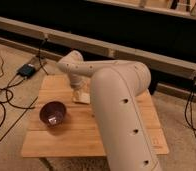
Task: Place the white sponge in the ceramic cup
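The white sponge (83,97) lies as a small cream block on the wooden table (61,140), near its back middle. My gripper (77,91) hangs at the end of the white arm, right over the sponge's left edge and not touching it. The wrist above hides part of the sponge. The ceramic cup is out of view, possibly behind my arm.
A dark purple bowl (53,113) stands on the left of the table, in front of and left of the sponge. My thick white forearm (123,120) covers the table's right half. Black cables (3,100) and a small box (27,70) lie on the floor at left.
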Tool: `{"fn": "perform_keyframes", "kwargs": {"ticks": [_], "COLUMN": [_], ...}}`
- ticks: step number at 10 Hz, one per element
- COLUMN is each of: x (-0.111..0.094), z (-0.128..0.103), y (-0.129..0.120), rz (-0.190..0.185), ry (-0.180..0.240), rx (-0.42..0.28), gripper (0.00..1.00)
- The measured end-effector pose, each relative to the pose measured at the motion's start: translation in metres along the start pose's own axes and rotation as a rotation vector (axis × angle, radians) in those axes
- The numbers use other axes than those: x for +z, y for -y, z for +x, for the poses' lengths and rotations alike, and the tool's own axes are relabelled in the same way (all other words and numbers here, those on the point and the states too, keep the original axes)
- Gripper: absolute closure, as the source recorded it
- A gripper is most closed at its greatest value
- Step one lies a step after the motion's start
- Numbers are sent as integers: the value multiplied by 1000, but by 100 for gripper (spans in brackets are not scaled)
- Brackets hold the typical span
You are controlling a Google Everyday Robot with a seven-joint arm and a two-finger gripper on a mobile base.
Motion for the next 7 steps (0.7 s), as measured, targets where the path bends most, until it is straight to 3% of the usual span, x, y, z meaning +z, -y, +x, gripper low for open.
{"fn": "perform_keyframes", "kwargs": {"ticks": [7], "x": [26], "z": [-6], "y": [9], "rz": [-36], "ry": [-23], "rx": [-31], "gripper": [35]}}
